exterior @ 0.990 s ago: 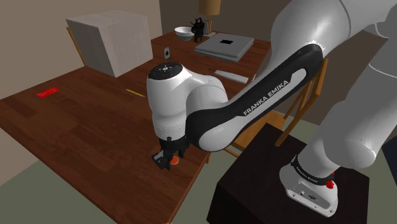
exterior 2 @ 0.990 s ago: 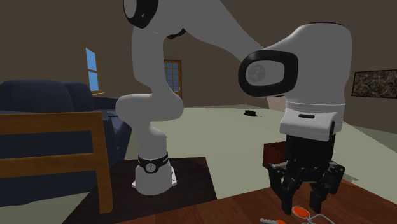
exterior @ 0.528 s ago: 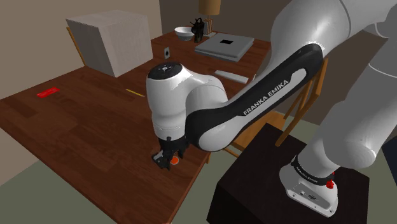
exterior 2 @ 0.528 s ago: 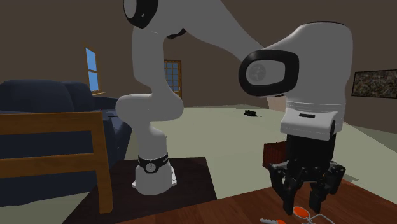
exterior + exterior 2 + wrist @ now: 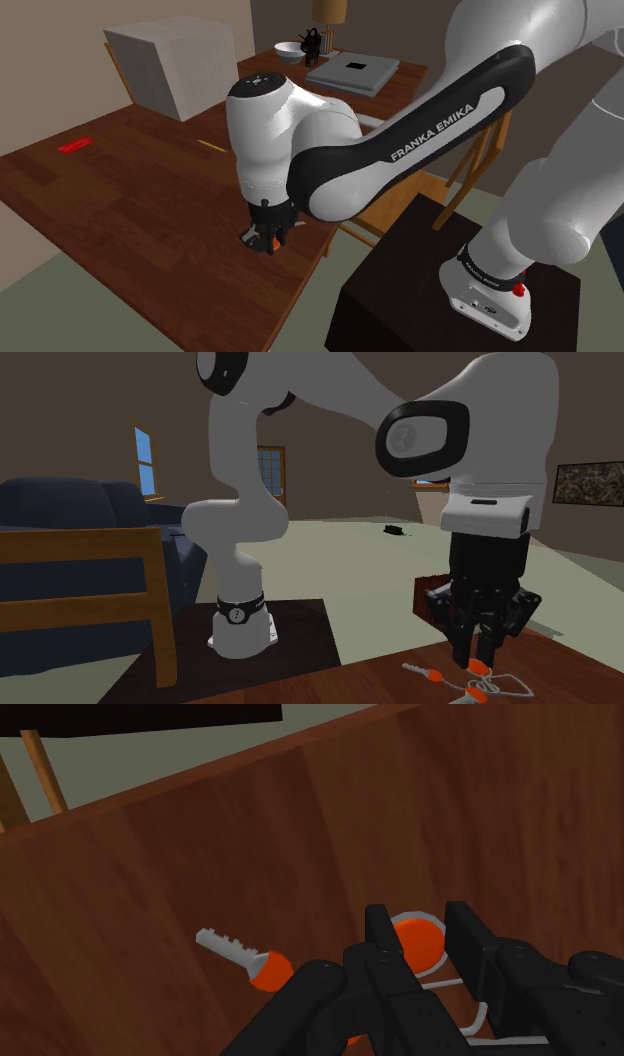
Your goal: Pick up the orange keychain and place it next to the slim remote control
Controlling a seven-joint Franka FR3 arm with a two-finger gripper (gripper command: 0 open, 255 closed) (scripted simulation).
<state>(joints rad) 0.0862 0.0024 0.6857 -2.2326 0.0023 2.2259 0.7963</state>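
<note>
The orange keychain [image 5: 416,947] is an orange disc on a pale wire ring, with an orange-headed grey key [image 5: 248,960] joined to it. My black gripper [image 5: 419,916] is shut on the disc, one finger on each side. In the second exterior view the gripper [image 5: 478,652] holds the keychain [image 5: 478,670] just over the dark wooden table [image 5: 380,687], keys sticking out sideways. In the shoulder view the gripper [image 5: 268,236] and orange tag [image 5: 273,245] sit near the table's front right edge. A slim light-grey remote [image 5: 372,122] peeks out behind the arm.
On the table [image 5: 130,200] stand a white box [image 5: 170,65], a red flat item [image 5: 75,146], a yellow pencil [image 5: 210,146], a white bowl [image 5: 290,50] and a grey flat slab [image 5: 352,72] at the back. A wooden chair [image 5: 470,170] and the dark stand [image 5: 420,290] are right of the table.
The fingers have closed on the orange disc. The hand has risen a little, and the keys stick out sideways from it.
</note>
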